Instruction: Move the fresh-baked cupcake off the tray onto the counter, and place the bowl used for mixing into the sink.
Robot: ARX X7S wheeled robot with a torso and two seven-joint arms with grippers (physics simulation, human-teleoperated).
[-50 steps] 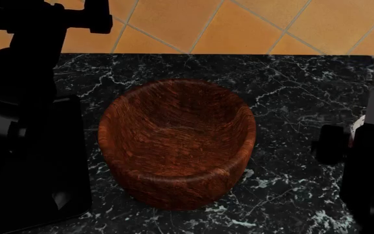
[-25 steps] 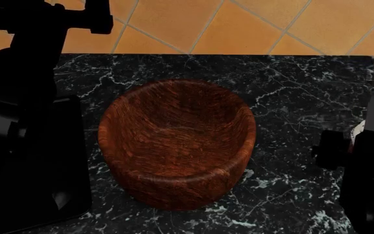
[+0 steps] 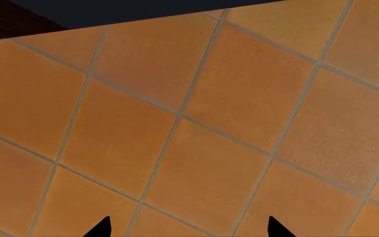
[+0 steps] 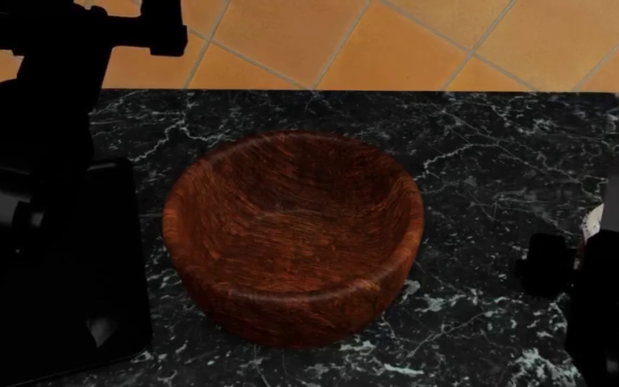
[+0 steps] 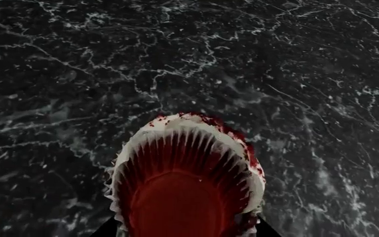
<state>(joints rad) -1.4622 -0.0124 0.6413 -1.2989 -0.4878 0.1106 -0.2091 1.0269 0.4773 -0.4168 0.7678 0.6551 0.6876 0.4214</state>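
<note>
The reddish-brown wooden bowl (image 4: 293, 238) stands upright and empty in the middle of the black marble counter (image 4: 492, 145). My right gripper (image 5: 186, 232) is shut on the cupcake (image 5: 186, 182). Its red ribbed wrapper and white frosting edge face the camera, above the veined counter (image 5: 77, 59). In the head view only a sliver of the cupcake (image 4: 592, 218) shows beside my right arm (image 4: 611, 298), to the right of the bowl. My left gripper (image 3: 188, 229) is open with nothing between its fingers, facing orange tiles. The tray is out of view, and the black sink shows under my left arm in the head view.
My black left arm (image 4: 51, 242) fills the left side of the head view, close to the bowl's left wall. An orange tiled wall rises beyond the counter's far edge. Bare counter shows between the bowl and my right arm.
My right arm with the cupcake has shifted a little toward the near edge of the counter. The bowl and left arm have not moved.
</note>
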